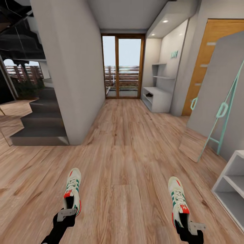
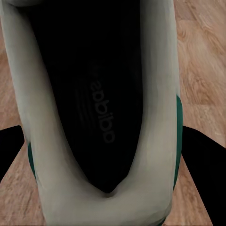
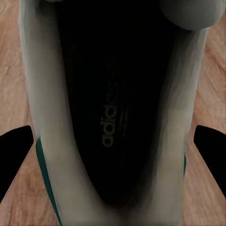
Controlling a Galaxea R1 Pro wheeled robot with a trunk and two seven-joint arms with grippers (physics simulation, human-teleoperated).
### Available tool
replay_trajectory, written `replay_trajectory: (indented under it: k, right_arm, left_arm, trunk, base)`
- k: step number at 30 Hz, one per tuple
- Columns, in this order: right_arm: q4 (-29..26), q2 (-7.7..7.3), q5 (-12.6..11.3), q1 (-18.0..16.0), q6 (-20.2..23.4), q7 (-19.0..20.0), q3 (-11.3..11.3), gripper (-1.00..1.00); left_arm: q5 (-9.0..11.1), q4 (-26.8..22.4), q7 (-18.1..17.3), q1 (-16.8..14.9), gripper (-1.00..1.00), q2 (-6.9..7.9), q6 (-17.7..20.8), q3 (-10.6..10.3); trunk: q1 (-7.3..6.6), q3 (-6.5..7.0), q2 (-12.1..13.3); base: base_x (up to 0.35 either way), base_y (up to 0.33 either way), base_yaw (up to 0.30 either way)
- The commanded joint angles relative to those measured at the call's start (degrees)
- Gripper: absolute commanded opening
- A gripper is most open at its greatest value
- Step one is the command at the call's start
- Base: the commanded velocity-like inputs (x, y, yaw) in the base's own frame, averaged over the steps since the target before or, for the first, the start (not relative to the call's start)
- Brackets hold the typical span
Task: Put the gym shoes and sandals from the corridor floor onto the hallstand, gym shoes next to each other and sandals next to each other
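I hold one gym shoe in each gripper above the corridor floor (image 1: 125, 152), toes pointing ahead. My left gripper (image 1: 68, 212) is shut on the heel of the left gym shoe (image 1: 72, 189); its dark opening (image 2: 101, 94) sits between black fingers (image 2: 12, 150). My right gripper (image 1: 185, 224) is shut on the heel of the right gym shoe (image 1: 177, 198), whose insole (image 3: 113, 108) lies between black fingers (image 3: 209, 146). The hallstand (image 1: 159, 98), pale with staggered wall shelves, stands far ahead on the right by the glass door. A small dark thing (image 1: 148, 95) lies in its tier, too small to identify.
A plain low white two-tier bench (image 1: 234, 189) stands close on my right. A leaning grey panel with a teal frame (image 1: 220, 112) lies beyond it. A grey wall block (image 1: 73, 67) and dark stairs (image 1: 40, 125) are on the left. A glass door (image 1: 122, 67) ends the corridor.
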Motion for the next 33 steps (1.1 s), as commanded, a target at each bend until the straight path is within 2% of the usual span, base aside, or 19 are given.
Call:
replay_trajectory:
  k: [1, 33]
  right_arm:
    - [0.0, 0.0, -0.5, 0.0, -0.2, 0.5, -0.1, -1.0]
    - [0.0, -0.01, -0.5, -0.1, -0.1, 0.5, -0.1, -1.0]
  left_arm:
    - [0.2, 0.0, -0.6, 0.0, -1.0, -0.04, -0.1, 0.4]
    - [0.1, 0.0, -0.6, 0.0, -1.0, -0.04, -0.1, 0.3]
  trunk:
    - [0.02, -0.05, 0.0]
    - [0.02, -0.05, 0.0]
  base:
    - [0.339, 0.0, 0.0]
    - [0.339, 0.0, 0.0]
